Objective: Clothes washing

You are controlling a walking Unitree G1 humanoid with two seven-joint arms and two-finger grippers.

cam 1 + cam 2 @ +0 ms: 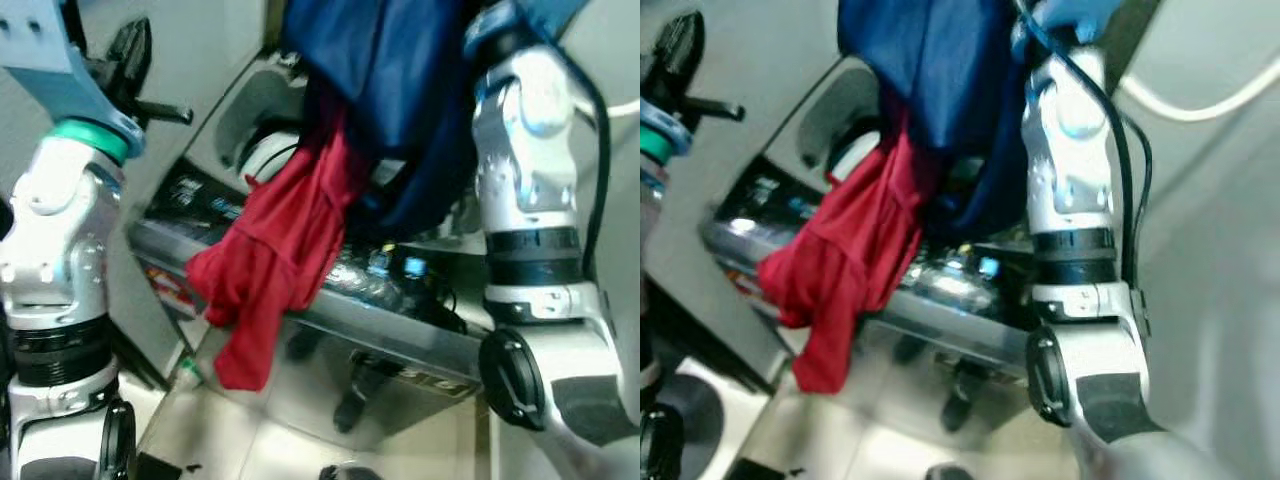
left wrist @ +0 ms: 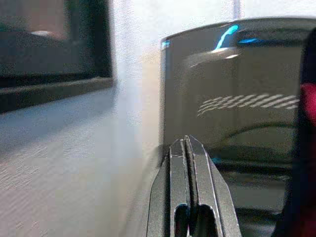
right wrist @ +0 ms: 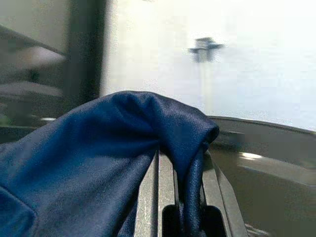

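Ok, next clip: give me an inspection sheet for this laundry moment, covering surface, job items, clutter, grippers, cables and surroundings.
Surface: silver top-loading washing machine, lid open, lit control panel along its front edge.
Job's things: dark blue shiny garment held up over the machine; red cloth garment hanging below it, draped over the front edge.
Clutter: nothing seen.
Grippers: right gripper shut on the blue garment, fabric folded over its fingers; left gripper shut and empty, raised beside the machine.
Cables: black cable running down the right arm; white hose on the wall.
Surroundings: pale wall, light tiled floor.
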